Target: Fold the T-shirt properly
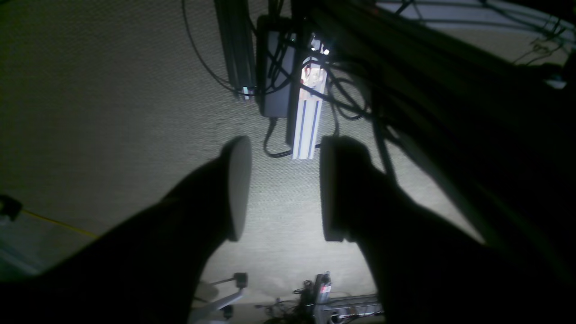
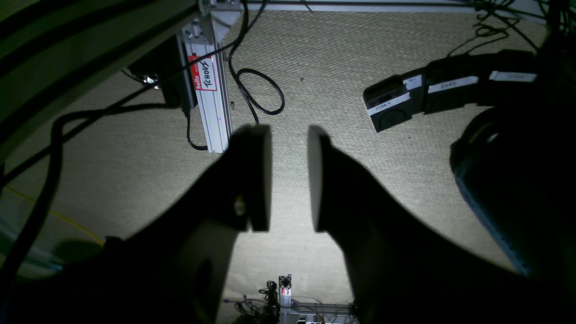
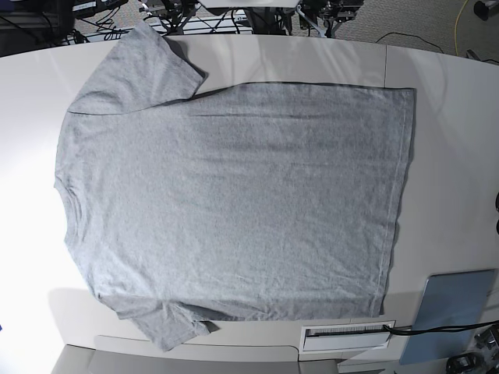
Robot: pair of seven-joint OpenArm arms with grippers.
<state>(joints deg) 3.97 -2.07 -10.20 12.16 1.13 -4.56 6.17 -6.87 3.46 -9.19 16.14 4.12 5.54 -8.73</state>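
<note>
Since the T-shirt (image 3: 234, 210) lies flat, soft and limp on the counter (image 3: 444, 101), we'd pinch hem corners; left gripper (image 1: 284, 189) and right gripper (image 2: 289, 177) gape empty.

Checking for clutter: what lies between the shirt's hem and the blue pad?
Only bare white table, in the base view, separates T-shirt and pad.

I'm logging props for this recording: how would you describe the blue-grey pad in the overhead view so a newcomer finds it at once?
Start from the white table, mostly covered by the spread-out grey T-shirt. Go past the shirt's hem to the table's lower right corner, where the blue-grey pad lies flat beside a white labelled strip. It is the only smooth, blue-tinted rectangle there.
</note>
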